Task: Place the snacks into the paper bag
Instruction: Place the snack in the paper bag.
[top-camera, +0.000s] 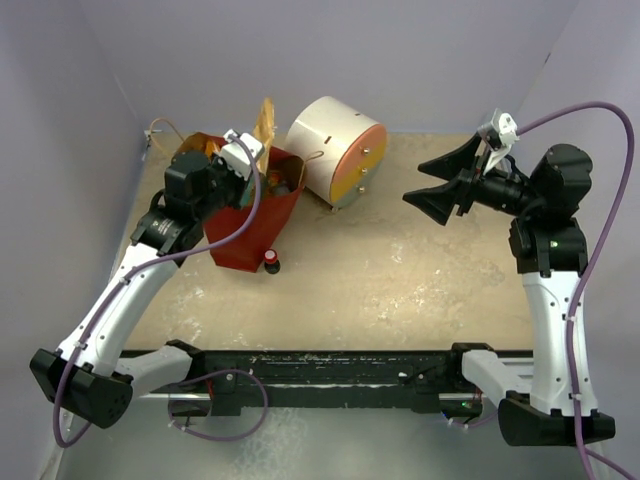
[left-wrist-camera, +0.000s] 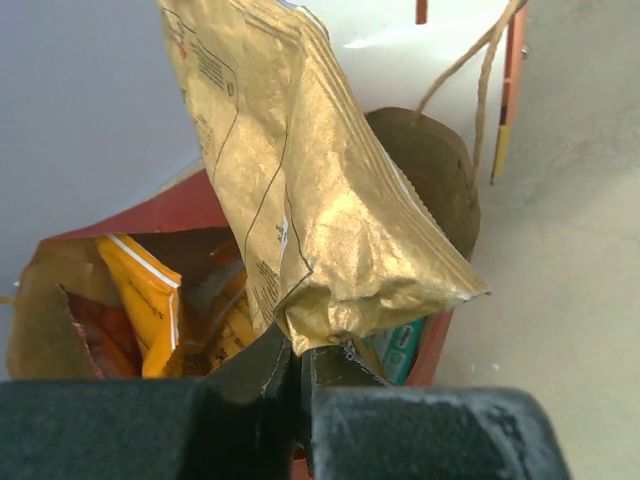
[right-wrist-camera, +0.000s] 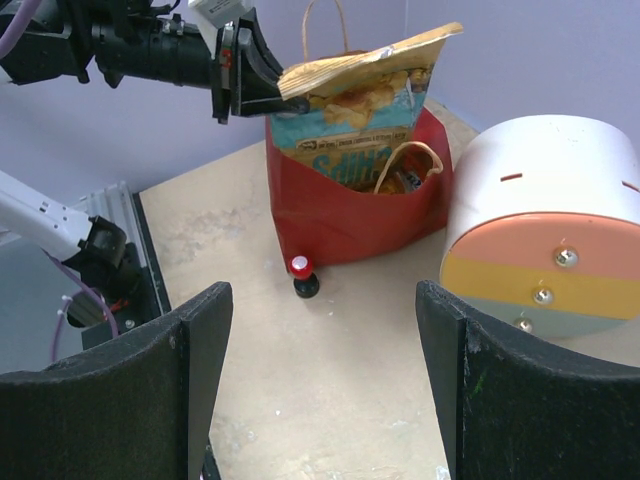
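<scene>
Left hand (left-wrist-camera: 298, 375) pinched on one edge of tan-gold snack packet (left-wrist-camera: 310, 200), its print illegible. Packet partly within open mouth of red paper bag (left-wrist-camera: 170, 212) on surface (top-camera: 400, 290); orange packet (left-wrist-camera: 150, 300) and teal packet (left-wrist-camera: 405, 345) inside. Right hand (top-camera: 413, 182) spread, well apart.

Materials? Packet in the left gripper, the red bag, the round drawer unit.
Gold packet: likely metallised plastic film, shiny with sharp crinkles.
Paper bag: paper, matte red outside, brown kraft inside.
Drawer unit: smooth matte cream shell, painted wood or plastic, unclear.
</scene>
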